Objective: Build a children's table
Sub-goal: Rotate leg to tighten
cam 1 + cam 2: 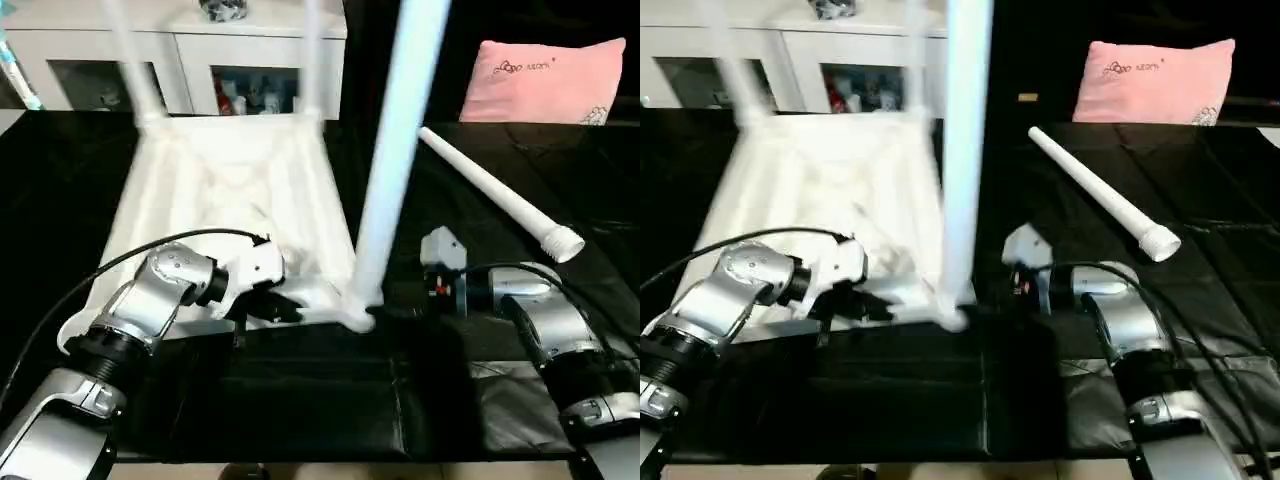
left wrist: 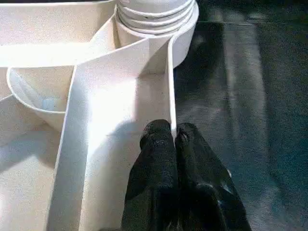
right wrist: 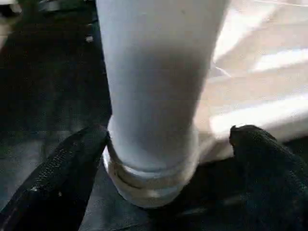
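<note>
The upturned white plastic tabletop (image 1: 230,200) lies ribbed side up on the black-covered bench (image 1: 330,400). Two legs stand in its far corner sockets, and a third, the near leg (image 1: 395,150), rises from the near right-hand socket (image 2: 156,21). A fourth, the spare leg (image 1: 495,195), lies loose on the bench to the right, well apart from the tabletop, its threaded end towards the robot.

The left tool (image 2: 174,144) has its fingers pressed together, pinching the thin edge rib (image 2: 171,82) of the tabletop just beside that socket. The right tool (image 3: 166,144) is spread wide, one finger (image 3: 62,173) at either side of the near leg's base, not gripping it.

The parts look light, stiff and smooth: thin-walled moulded plastic that will slide on the cloth and tip easily. The tapered legs are probably slippery, so a hold low down, near the threaded collar where the tube is widest, should give the best control. The tabletop is best steadied by a rib or rim, as the left tool does now.
</note>
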Controlling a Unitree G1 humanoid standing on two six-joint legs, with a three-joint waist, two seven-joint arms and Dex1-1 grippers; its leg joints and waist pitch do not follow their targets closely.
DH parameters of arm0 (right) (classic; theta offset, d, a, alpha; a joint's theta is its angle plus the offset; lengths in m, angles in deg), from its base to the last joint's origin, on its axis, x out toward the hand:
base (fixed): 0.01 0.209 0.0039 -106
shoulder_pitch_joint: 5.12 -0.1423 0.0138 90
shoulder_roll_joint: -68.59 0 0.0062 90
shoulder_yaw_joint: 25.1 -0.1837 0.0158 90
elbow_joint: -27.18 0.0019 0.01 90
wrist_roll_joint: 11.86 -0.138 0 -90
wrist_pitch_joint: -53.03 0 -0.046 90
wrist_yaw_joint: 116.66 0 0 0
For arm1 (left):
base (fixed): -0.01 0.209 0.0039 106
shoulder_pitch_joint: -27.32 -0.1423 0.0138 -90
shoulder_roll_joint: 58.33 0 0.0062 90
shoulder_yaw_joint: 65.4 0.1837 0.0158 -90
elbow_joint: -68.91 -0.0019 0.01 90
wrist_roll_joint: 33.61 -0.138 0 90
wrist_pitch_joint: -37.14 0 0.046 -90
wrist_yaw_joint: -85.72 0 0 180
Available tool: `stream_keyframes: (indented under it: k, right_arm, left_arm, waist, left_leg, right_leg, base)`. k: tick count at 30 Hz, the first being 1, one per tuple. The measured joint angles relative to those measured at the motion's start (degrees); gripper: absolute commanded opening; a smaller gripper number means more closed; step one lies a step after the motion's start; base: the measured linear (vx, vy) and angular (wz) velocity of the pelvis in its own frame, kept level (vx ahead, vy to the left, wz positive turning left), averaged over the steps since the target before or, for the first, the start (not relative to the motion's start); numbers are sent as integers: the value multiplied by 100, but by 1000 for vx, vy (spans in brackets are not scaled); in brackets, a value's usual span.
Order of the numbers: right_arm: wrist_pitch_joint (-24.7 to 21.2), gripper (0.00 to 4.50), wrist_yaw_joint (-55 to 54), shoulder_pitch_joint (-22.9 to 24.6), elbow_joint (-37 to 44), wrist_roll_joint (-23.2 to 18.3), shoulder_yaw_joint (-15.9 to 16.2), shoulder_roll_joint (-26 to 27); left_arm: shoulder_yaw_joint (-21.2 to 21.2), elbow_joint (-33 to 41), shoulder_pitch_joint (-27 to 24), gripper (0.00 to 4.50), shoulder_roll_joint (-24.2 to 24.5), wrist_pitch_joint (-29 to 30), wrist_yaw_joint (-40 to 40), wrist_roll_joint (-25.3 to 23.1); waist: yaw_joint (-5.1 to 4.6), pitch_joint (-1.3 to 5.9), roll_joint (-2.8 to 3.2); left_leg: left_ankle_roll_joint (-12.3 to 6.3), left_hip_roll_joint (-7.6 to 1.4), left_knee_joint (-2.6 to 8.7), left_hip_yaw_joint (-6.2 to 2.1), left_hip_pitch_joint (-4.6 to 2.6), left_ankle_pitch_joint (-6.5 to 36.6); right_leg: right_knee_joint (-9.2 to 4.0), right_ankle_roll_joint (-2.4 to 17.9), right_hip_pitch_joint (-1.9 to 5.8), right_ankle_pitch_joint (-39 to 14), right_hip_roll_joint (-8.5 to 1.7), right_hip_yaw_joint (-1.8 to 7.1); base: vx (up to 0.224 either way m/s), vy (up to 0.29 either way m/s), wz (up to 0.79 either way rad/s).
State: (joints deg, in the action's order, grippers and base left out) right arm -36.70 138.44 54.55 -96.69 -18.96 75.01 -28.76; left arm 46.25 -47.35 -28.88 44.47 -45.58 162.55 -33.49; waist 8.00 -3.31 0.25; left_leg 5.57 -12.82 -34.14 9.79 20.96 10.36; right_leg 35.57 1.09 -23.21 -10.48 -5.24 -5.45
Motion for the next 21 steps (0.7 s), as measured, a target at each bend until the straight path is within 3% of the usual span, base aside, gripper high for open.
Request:
stream_keyframes:
  k: [3, 21]
  right_arm:
    - [-4, 443, 199, -17, -14, 0, 102, 1]
    - [46, 290, 623, -154, -287, -4, 232, 14]
  left_arm:
    - [79, 0, 12, 0, 6, -107, 135, 1]
    - [125, -167, 83, 0, 12, -365, 266, -33]
  waist:
    - [10, 1, -2]
    - [6, 7, -13]
  left_leg:
    - [1, -1, 0, 0, -1, 0]
    - [2, -3, -6, 0, -5, -1]
  right_leg:
    - [5, 0, -1, 0, 0, 0]
    - [23, -1, -2, -1, 0, 1]
  base:
    - [0, 0, 0]
    - [0, 0, 0]
